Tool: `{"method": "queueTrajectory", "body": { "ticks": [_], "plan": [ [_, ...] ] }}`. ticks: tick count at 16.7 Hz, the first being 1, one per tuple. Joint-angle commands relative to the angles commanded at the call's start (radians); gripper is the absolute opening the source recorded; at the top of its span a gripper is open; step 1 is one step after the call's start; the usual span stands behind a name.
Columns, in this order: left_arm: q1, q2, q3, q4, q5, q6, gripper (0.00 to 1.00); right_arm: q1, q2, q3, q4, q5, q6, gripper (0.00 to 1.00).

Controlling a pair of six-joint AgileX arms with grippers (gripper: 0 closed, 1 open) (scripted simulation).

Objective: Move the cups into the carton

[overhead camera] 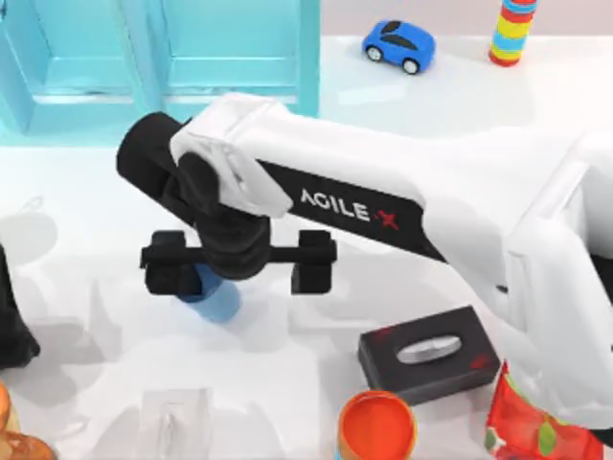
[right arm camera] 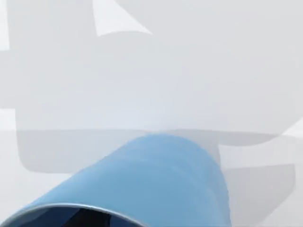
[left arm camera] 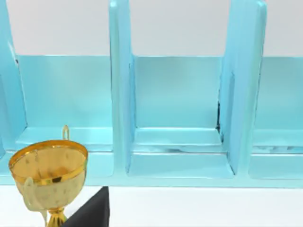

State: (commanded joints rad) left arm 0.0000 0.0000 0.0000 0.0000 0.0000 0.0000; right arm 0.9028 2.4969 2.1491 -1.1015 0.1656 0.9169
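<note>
The bright blue tapered handleless cup (overhead camera: 213, 295) stands left of the table's middle, light, rigid and likely slick, best pinched across its wall near the rim. The right gripper (overhead camera: 238, 259) hangs spread wide above it.

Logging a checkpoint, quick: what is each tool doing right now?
Right tool: over the blue cup, wide open.
Left tool: cannot be told.

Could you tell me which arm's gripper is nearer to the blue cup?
Right. The right gripper sits directly over the blue cup, which fills its wrist view close up. The left arm is parked at the table's left edge, well away from the cup.
</note>
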Motion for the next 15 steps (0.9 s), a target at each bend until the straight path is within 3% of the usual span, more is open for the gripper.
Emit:
{"method": "queueTrajectory", "body": {
  "ticks": [12,15],
  "plan": [
    [0.000,0.000,0.000,0.000,0.000,0.000,1.00,0.000,0.000,0.000,0.000,0.000,0.000,0.02],
    [0.000,0.000,0.000,0.000,0.000,0.000,1.00,0.000,0.000,0.000,0.000,0.000,0.000,0.00]
  ]
}}
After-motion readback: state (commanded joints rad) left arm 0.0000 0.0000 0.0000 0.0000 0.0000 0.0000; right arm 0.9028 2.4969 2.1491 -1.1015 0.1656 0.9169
